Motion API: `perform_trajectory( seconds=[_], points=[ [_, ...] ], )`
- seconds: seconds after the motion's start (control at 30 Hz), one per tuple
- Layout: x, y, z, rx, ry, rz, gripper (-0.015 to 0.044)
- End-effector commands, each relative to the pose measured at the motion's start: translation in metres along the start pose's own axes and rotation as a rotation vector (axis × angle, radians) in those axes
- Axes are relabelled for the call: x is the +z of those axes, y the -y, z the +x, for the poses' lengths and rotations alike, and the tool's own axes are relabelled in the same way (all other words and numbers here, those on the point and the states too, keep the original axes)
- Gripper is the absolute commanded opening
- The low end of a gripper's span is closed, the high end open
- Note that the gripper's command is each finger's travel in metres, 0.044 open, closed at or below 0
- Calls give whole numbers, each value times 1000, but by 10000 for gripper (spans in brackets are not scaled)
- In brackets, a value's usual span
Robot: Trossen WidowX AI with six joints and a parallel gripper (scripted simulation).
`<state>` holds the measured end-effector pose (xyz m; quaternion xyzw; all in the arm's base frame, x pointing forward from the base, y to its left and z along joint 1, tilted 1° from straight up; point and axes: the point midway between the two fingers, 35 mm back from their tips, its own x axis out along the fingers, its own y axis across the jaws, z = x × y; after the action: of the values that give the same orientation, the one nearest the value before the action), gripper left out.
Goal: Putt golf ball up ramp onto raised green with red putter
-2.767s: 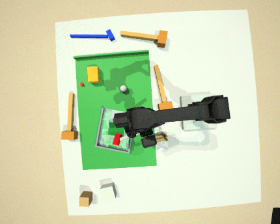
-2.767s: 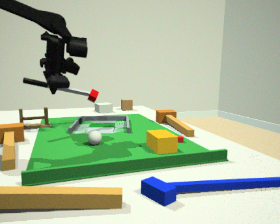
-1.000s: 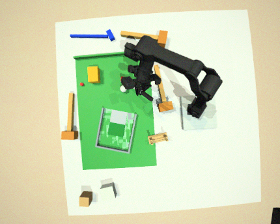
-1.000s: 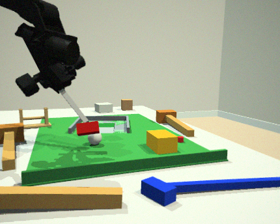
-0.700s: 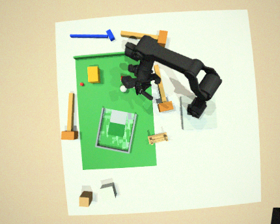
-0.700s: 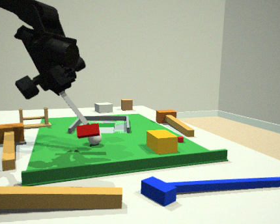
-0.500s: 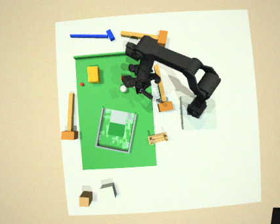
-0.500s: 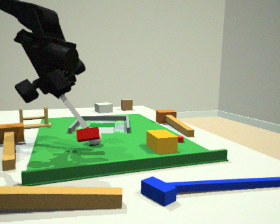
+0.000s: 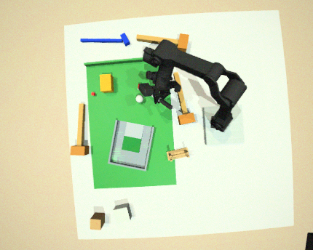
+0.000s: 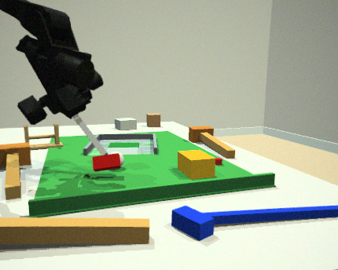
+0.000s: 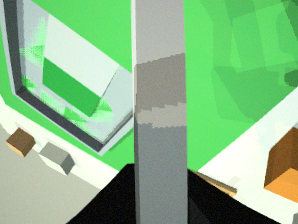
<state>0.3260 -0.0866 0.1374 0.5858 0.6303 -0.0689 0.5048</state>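
Observation:
My gripper [image 9: 159, 99] [image 10: 75, 115] is shut on the red putter's grey shaft [image 10: 90, 134] [image 11: 160, 45], which slants down from the fingers. The putter's red head [image 10: 107, 162] hangs low over the green mat; in the top view only a red sliver shows beside the gripper. The white golf ball [image 9: 139, 99] [image 10: 122, 159] is on the mat, between the head and the ramp; the head partly hides it in the exterior view. Whether they touch is unclear. The pale ramp [image 9: 134, 129] leads to the raised green [image 9: 131, 144] [image 10: 123, 145] [image 11: 70, 87] inside grey walls.
A yellow block [image 9: 106, 83] [image 10: 196, 165] and small red cube [image 9: 93, 94] [image 10: 218, 161] sit left of the ball in the top view. A blue mallet [image 9: 102, 40] [image 10: 280, 214], several orange-headed mallets and a wooden rack [image 9: 177, 154] surround the mat. A green rail [image 10: 154, 194] edges it.

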Motion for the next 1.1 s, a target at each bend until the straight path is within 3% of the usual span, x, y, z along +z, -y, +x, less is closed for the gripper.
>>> perform_trajectory(
  seconds=[0.0,0.7,1.07],
  points=[
    [0,-1,-1,1,1,-1,0],
    [20,16,-19,-2,-1,11,0],
    [-51,-39,69,-1,5,1,0]
  ],
)
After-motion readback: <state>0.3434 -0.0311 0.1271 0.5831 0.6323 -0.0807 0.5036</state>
